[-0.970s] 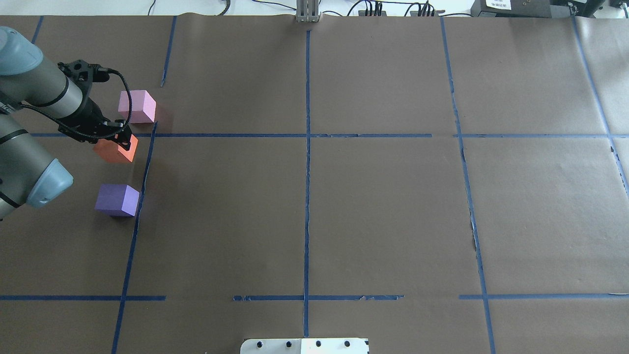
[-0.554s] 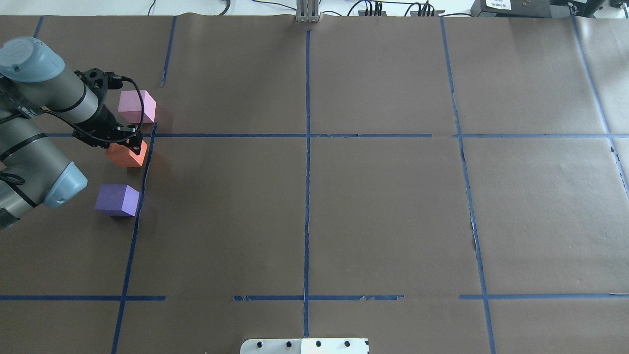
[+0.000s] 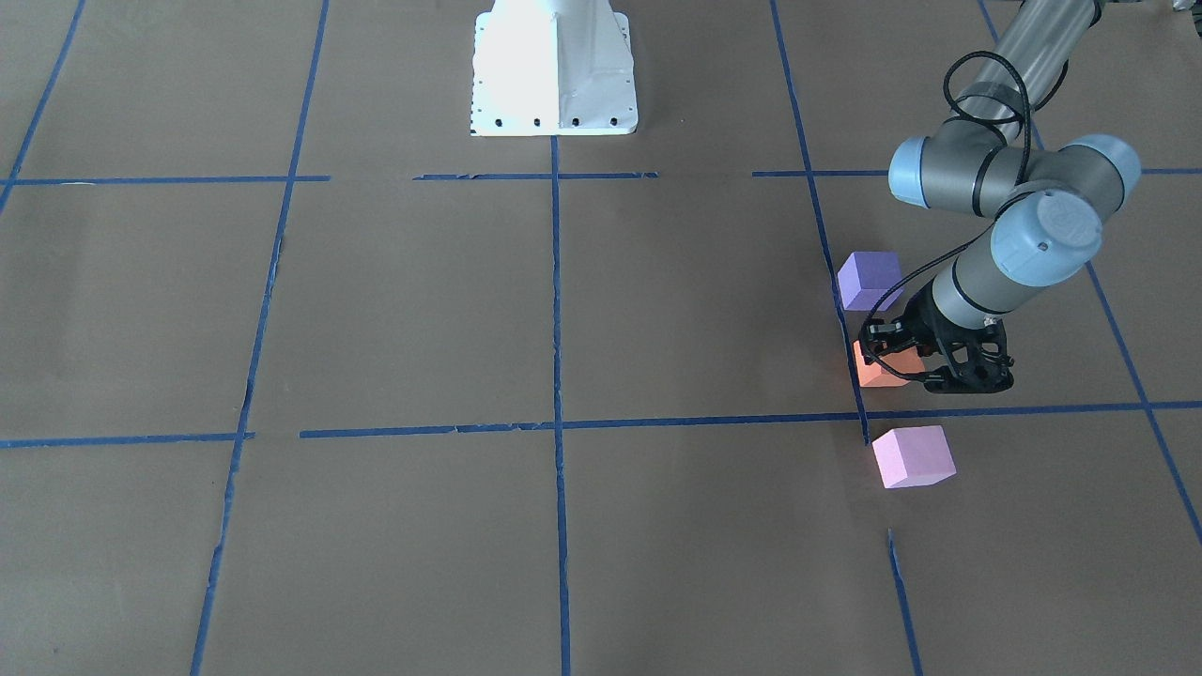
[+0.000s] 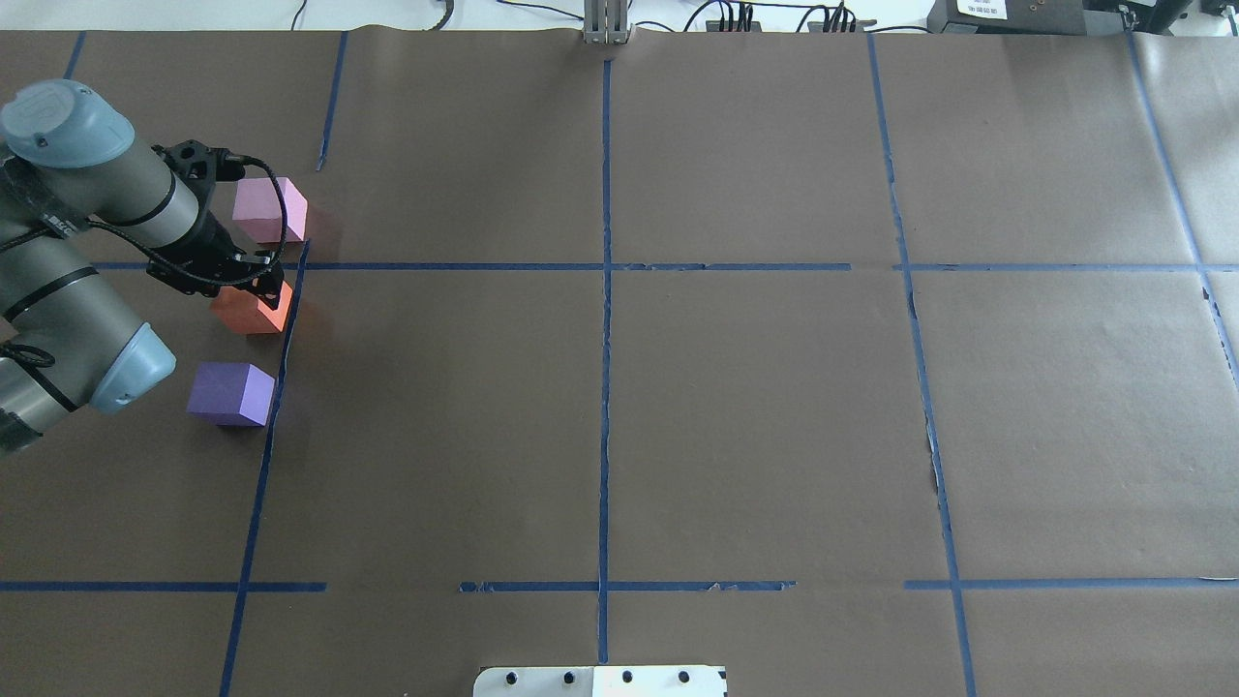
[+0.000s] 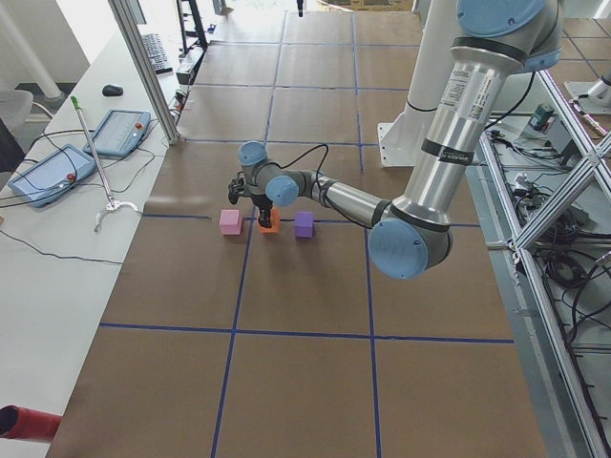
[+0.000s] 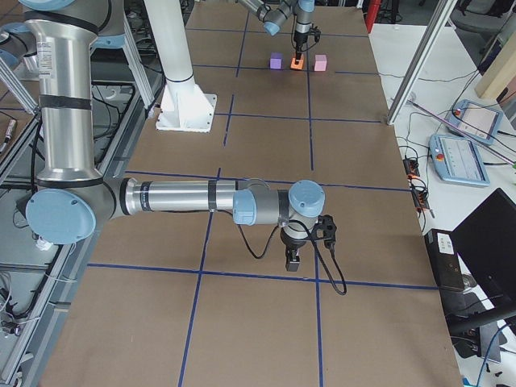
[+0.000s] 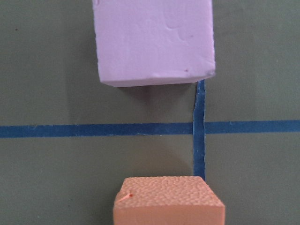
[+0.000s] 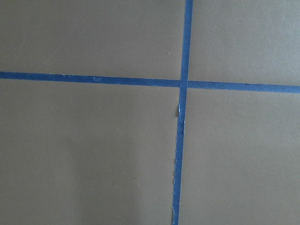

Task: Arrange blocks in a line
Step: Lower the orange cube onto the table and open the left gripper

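Looking from across the table, my left pincer (image 3: pixel 890 361) pinches the orange block (image 3: pixel 875 374), a finger on either side. The block is low over the brown paper (image 3: pixel 423 300); whether it touches, I cannot tell. The purple block (image 3: pixel 869 279) sits toward my base and the pink block (image 3: pixel 913 456) sits away from it, both apart from the orange one.

From overhead, all three lie in a rough column beside a blue tape line (image 4: pixel 281 358) at my left end, with orange in the middle.

The left side view shows the same row, with gaps on both sides of orange.

From the right end, my right pincer (image 6: pixel 292 262) hangs over bare paper; spread or pressed together, I cannot tell.

My left wrist camera shows orange's top at the bottom edge and pink ahead, past a tape crossing (image 7: pixel 199 127).

My right wrist camera shows only paper and crossed tape.
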Robot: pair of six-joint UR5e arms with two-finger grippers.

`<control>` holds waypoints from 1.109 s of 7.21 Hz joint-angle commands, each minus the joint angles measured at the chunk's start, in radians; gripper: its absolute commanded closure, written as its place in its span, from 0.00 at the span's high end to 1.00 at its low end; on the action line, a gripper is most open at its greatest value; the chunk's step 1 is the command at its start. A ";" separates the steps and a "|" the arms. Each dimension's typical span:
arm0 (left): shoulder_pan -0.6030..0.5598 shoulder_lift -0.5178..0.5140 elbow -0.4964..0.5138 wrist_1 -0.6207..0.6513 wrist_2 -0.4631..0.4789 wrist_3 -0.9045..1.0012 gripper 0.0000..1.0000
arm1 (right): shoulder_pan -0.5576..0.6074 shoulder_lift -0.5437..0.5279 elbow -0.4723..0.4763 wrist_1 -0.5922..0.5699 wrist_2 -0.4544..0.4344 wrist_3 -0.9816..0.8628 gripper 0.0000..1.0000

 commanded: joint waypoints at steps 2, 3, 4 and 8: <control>0.000 0.001 0.006 -0.003 -0.001 -0.002 0.29 | 0.000 0.000 0.000 0.000 0.000 0.000 1.00; 0.000 0.001 0.014 -0.012 -0.001 -0.002 0.38 | 0.000 0.000 0.000 0.000 0.000 0.000 1.00; 0.000 0.001 0.023 -0.028 -0.001 -0.002 0.45 | 0.000 0.000 0.000 0.000 0.000 0.000 1.00; 0.000 0.004 0.026 -0.037 0.000 0.001 0.99 | 0.000 0.000 0.000 -0.001 0.000 0.000 1.00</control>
